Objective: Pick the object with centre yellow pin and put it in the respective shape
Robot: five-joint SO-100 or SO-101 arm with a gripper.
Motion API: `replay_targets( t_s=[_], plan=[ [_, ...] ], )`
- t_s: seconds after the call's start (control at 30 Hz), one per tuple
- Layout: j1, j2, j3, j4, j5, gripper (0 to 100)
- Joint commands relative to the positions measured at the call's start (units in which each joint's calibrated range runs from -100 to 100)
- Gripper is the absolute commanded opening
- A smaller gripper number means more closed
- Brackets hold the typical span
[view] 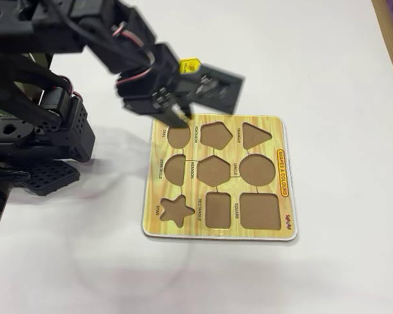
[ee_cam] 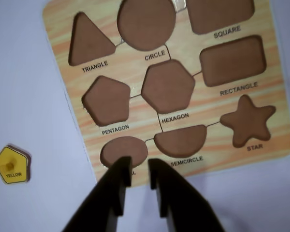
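Your gripper (ee_cam: pixel 139 166) is empty, its jaws only a little apart, above the board's (ee_cam: pixel 135 72) oval end. The yellow pentagon piece (ee_cam: pixel 11 165) lies on the table, left of the board in the wrist view. Open wider, move over its knob, then descend straight. The pentagon cutout (ee_cam: pixel 106 100) waits empty.

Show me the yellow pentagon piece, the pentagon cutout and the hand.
yellow pentagon piece (ee_cam: pixel 11 165), wrist view, on its knob.
pentagon cutout (ee_cam: pixel 106 100), wrist view, middle of the brown recess.
hand (ee_cam: pixel 139 169), wrist view, midway between fingertips.
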Motion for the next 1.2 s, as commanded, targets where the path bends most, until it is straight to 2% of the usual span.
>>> replay_targets(
  t_s=[0.0,0.3,0.5,0.6,0.87,1.17],
  plan=[
    [-3.95,6.34,-12.41,0.17,0.27,5],
    [-16.84,20.32,-20.5,0.17,-0.46,5],
    [-26.12,25.67,-21.22,0.09,-9.93,5],
    [-31.2,28.85,-21.22,-0.52,-12.55,5],
    [-41.65,39.15,-26.53,-0.95,-12.91,5],
    [-45.46,47.26,-34.8,-0.95,-13.17,5]
  ],
)
